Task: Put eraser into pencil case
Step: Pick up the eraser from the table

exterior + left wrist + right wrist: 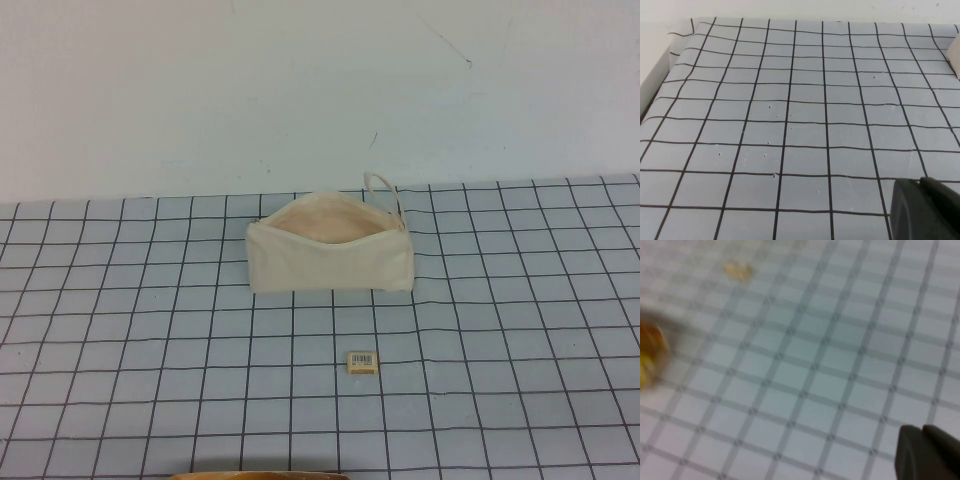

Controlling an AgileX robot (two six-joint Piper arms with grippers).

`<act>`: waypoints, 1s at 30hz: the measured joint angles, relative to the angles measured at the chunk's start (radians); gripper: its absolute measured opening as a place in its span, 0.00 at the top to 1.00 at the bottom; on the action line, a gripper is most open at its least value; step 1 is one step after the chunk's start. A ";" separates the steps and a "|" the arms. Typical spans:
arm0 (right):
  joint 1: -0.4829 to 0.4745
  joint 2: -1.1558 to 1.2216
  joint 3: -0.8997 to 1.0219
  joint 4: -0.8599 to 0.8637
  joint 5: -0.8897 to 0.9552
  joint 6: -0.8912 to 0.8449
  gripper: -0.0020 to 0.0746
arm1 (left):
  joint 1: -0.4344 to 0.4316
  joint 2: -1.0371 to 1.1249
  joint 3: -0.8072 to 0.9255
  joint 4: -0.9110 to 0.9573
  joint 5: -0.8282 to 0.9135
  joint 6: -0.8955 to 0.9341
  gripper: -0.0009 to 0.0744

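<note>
The cream-white pencil case (330, 262) stands on the checked mat in the high view, its mouth open upward showing pinkish-beige lining, with a cord loop (382, 188) at its right end. The eraser (362, 361), a tiny tan block with a barcode label, lies on the mat a little in front of the pouch, apart from it. Neither arm shows in the high view. My left gripper (922, 207) hangs shut and empty over bare mat. My right gripper (925, 452) is also shut and empty over the mat; a blurred tan speck (737, 271) far from it may be the eraser.
The grey mat with black grid lines (120, 330) covers the table up to a white wall. A brown-orange curved edge (260, 475) shows at the front edge; an orange-yellow blur (650, 355) shows in the right wrist view. A cream corner (956, 60) shows in the left wrist view.
</note>
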 joint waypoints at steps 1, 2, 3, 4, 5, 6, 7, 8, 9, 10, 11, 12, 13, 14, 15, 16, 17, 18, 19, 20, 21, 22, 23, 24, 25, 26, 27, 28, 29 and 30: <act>0.000 0.051 -0.039 -0.032 0.042 0.000 0.98 | 0.000 0.000 0.000 0.000 0.000 0.000 0.99; 0.000 0.117 -0.084 -0.058 0.085 0.000 0.98 | 0.000 0.000 0.000 0.000 0.000 0.000 0.99; 0.000 0.181 -0.124 -0.073 0.118 -0.003 0.98 | -0.002 0.000 0.000 0.000 0.000 0.000 0.99; 0.000 0.245 -0.161 -0.079 0.144 -0.007 0.98 | -0.002 0.000 0.000 0.000 0.000 0.000 0.99; 0.000 0.307 -0.194 -0.079 0.162 -0.015 0.98 | -0.002 0.000 0.000 0.000 0.000 0.000 0.99; 0.006 0.368 -0.225 -0.079 0.173 -0.021 0.98 | -0.002 0.000 0.000 0.000 0.000 -0.001 0.99; 0.017 0.416 -0.248 -0.083 0.181 -0.023 0.98 | -0.002 0.000 0.000 0.000 0.000 -0.001 0.99; 0.039 0.474 -0.279 -0.093 0.187 -0.023 0.98 | -0.002 0.000 0.000 0.000 0.000 -0.001 0.99; 0.068 0.532 -0.309 -0.106 0.188 -0.017 0.98 | -0.002 0.000 0.000 0.000 0.000 -0.002 0.99; 0.096 0.578 -0.334 -0.121 0.190 -0.006 0.98 | -0.002 0.000 0.000 0.000 0.000 -0.002 0.99; 0.132 0.633 -0.366 -0.139 0.191 0.007 0.98 | -0.002 0.000 0.000 0.000 0.000 -0.002 0.99; 0.169 0.685 -0.400 -0.155 0.191 0.020 0.98 | -0.002 0.000 0.000 0.000 0.000 -0.002 0.99; 0.205 0.737 -0.436 -0.168 0.191 0.032 0.98 | -0.002 0.000 0.000 0.000 0.000 -0.004 0.99; 0.238 0.789 -0.473 -0.176 0.191 0.039 0.98 | -0.002 0.000 0.000 0.000 0.000 -0.004 0.99; 0.268 0.840 -0.512 -0.183 0.191 0.043 0.98 | -0.002 0.000 0.000 0.000 0.000 -0.004 0.99; 0.290 0.882 -0.543 -0.185 0.191 0.043 0.98 | -0.002 0.000 0.000 0.000 0.000 -0.004 0.99; 0.316 0.934 -0.582 -0.189 0.191 0.043 0.98 | -0.002 0.000 0.000 0.000 0.000 -0.004 0.99; 0.335 0.976 -0.612 -0.190 0.191 0.043 0.98 | -0.002 0.000 0.000 0.000 0.000 -0.004 0.99; 0.358 1.029 -0.650 -0.191 0.191 0.043 0.98 | -0.002 0.000 0.000 0.000 0.000 -0.004 0.99; 0.379 1.080 -0.687 -0.191 0.191 0.043 0.98 | -0.002 0.000 0.000 0.000 0.000 -0.004 0.99; 0.399 1.130 -0.724 -0.191 0.191 0.045 0.98 | -0.002 0.000 0.000 0.000 0.000 -0.004 0.99; 0.417 1.169 -0.755 -0.191 0.195 0.050 0.98 | -0.002 0.000 0.000 0.000 0.000 -0.004 0.99; 0.434 1.216 -0.793 -0.191 0.203 0.060 0.98 | -0.002 0.000 0.000 0.000 0.000 -0.004 0.99; 0.450 1.261 -0.833 -0.191 0.210 0.072 0.98 | -0.002 0.000 0.000 0.000 0.000 -0.004 0.99; 0.462 1.305 -0.874 -0.191 0.217 0.083 0.98 | -0.002 0.000 0.000 0.000 0.000 -0.004 0.99; 0.476 1.347 -0.915 -0.191 0.228 0.097 0.97 | -0.002 0.000 0.000 0.000 0.000 -0.004 0.99; 0.490 1.387 -0.956 -0.191 0.236 0.111 0.95 | -0.002 0.000 0.000 0.000 0.000 -0.004 0.99; 0.502 1.425 -0.995 -0.191 0.239 0.128 0.91 | -0.002 0.000 0.000 0.000 0.000 -0.004 0.99; 0.511 1.454 -1.025 -0.191 0.239 0.146 0.87 | -0.002 0.000 0.000 0.000 0.000 -0.004 0.99; 0.519 1.488 -1.060 -0.187 0.239 0.173 0.80 | -0.002 0.000 0.000 0.000 0.000 -0.004 0.99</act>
